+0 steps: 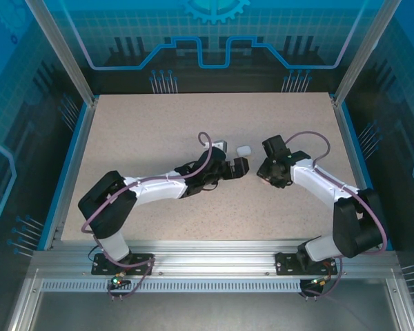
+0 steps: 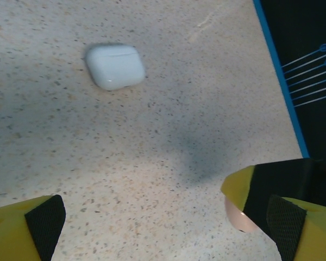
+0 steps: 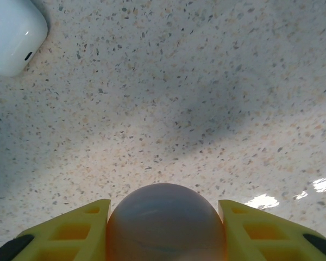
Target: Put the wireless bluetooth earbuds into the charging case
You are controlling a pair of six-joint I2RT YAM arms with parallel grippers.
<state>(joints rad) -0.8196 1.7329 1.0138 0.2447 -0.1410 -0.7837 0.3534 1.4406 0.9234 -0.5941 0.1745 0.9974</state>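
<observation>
A white rounded-square charging case (image 1: 244, 150) lies shut on the table near its middle; it also appears in the left wrist view (image 2: 115, 66) and at the top left corner of the right wrist view (image 3: 13, 32). My right gripper (image 1: 267, 172) is shut on a pink round case (image 3: 165, 223), which sits between its yellow fingers (image 3: 81, 228). An edge of that pink case (image 2: 238, 216) peeks out beside a yellow-tipped finger. My left gripper (image 1: 239, 167) is open (image 2: 163, 231) with bare table between its pads, just below the white case. The earbuds are out of view.
The speckled table (image 1: 159, 138) has a blue raised rim (image 2: 280, 76) along its sides. Both arms meet near the middle, their grippers close together. Open tabletop stretches to the far left and far right.
</observation>
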